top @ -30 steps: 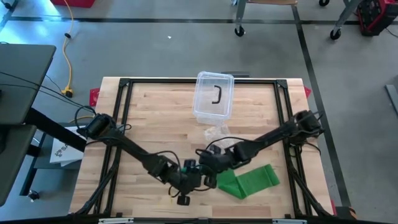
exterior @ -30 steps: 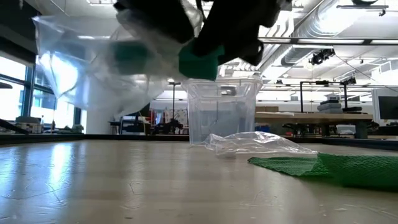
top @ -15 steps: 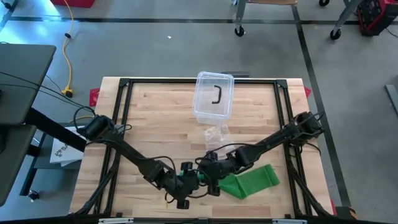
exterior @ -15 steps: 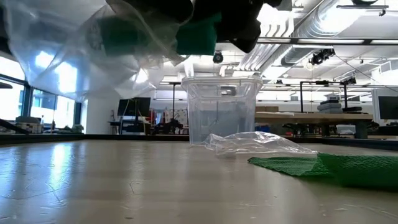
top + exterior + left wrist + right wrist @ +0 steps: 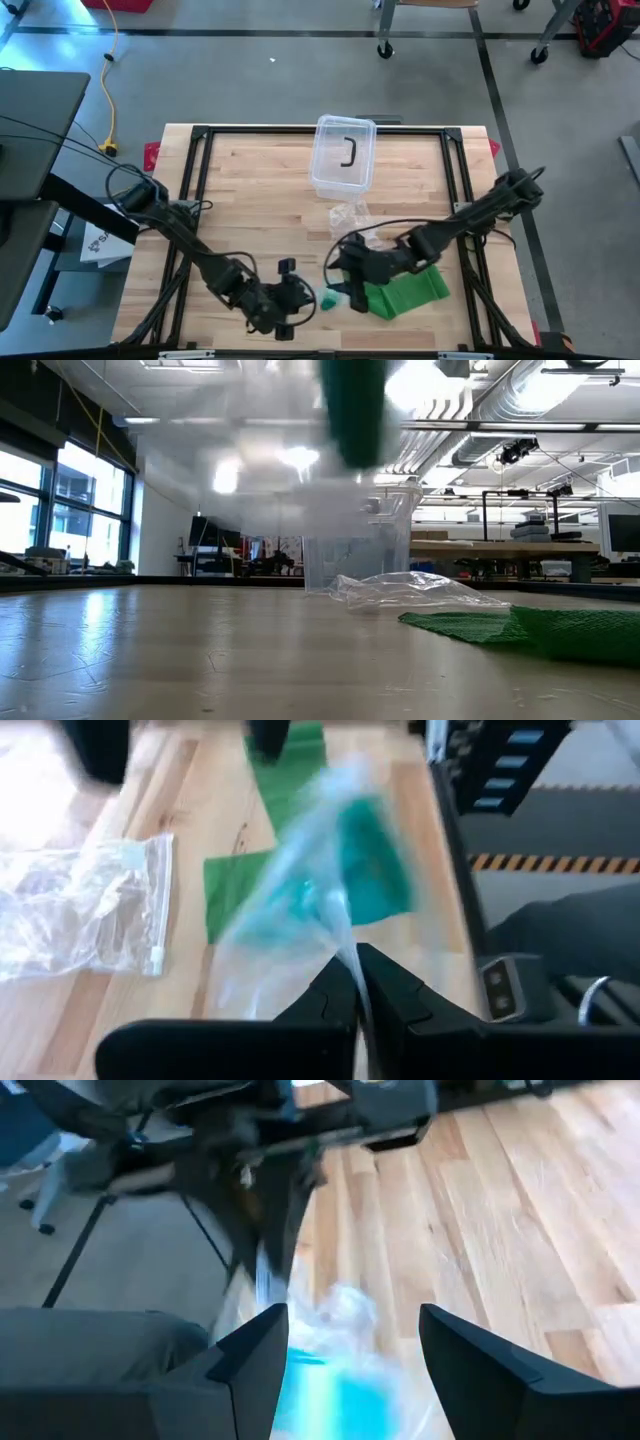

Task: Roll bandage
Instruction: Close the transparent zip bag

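High view: we see a clear lidded plastic box [image 5: 344, 153] with a dark hook-shaped piece inside at the table's far edge, an empty clear zip bag [image 5: 349, 214] lying just before it. Our left gripper [image 5: 293, 300] pinches a clear plastic bag [image 5: 300, 920] holding a green bandage roll [image 5: 372, 860] near the front edge; its axis is blurred. Our right gripper [image 5: 352, 281], fingers apart, hovers beside the loose green bandage strip [image 5: 408, 290].

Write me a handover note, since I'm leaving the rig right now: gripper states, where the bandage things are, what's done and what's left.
Left gripper: shut on the clear bag, held above the table's near edge, with something green inside.
Right gripper: open, holding nothing, close to that bag.
Green bandage: lying unrolled on the table, near right.
Empty plastic bag and clear container: mid-table, farther back.
Done: one green item is bagged.
Left: the loose bandage still needs rolling.
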`<act>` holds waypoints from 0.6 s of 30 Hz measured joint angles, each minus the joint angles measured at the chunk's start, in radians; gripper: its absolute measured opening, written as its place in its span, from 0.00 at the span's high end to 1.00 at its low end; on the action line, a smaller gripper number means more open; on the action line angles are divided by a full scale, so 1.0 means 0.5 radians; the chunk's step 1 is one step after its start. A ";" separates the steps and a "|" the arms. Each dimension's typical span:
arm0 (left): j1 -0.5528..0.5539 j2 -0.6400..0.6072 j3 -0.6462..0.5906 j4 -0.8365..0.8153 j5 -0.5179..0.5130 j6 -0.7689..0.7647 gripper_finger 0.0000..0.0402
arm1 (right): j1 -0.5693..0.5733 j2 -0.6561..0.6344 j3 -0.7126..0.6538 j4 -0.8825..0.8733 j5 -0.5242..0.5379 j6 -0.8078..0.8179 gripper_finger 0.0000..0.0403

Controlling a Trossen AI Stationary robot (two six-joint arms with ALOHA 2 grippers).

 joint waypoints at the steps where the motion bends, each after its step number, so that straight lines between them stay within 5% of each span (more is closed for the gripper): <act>1: -0.012 -0.027 0.000 -0.015 -0.003 -0.014 1.00 | 0.029 -0.033 0.000 -0.023 0.032 -0.022 0.46; 7: -0.085 -0.220 -0.065 -0.003 -0.148 -0.035 1.00 | 0.283 -0.135 0.000 -0.146 0.246 -0.319 0.46; 12: -0.062 -0.441 -0.390 0.112 -0.194 -0.277 1.00 | 0.458 -0.093 0.001 -0.131 0.367 -0.479 0.46; 18: -0.028 -0.539 -0.730 0.596 -0.134 -0.398 1.00 | 0.487 0.102 0.000 -0.210 0.763 -0.580 0.46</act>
